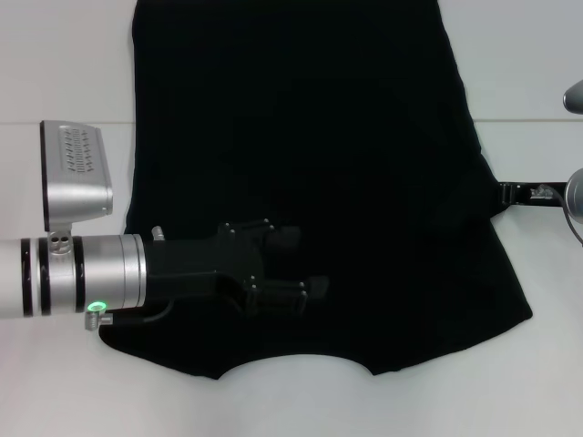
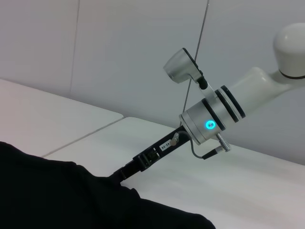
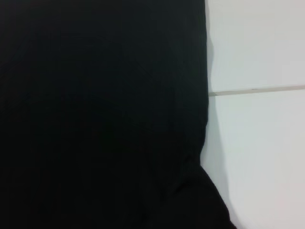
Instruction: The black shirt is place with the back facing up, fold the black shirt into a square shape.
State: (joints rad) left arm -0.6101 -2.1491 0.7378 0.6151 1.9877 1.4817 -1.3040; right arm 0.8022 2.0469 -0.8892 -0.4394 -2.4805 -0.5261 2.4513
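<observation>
Presently the shirt (image 1: 310,155) lies spread flat on the white table (image 1: 64,64), filling the middle of the head view from 12 o'clock down to a curved edge at 6 o'clock. Its surface is plain black; no lettering shows. One side edge runs from 11 o'clock down to 8 o'clock, the other slants from 1 o'clock out to a corner at 4 o'clock. A table seam (image 1: 55,123) crosses behind the cloth.

Left gripper (image 1: 308,262): reaches in from 9 o'clock on its silver wrist and sits over the lower part of the shirt, toward 7 o'clock of the garment. Two black fingers (image 1: 287,237) stand apart with a gap between them and no cloth in that gap. Whether the tips touch the fabric cannot be told, black on black.

Right gripper (image 1: 521,193): at 3 o'clock, at the shirt's slanted side edge. In the left wrist view its dark fingers (image 2: 143,160) run down to the cloth edge and end there, against or under the fabric; how far they are parted, and whether they have hold of cloth, cannot be told.

Right wrist view: shirt (image 3: 95,114) fills most of the picture, table (image 3: 257,47) beside it.
</observation>
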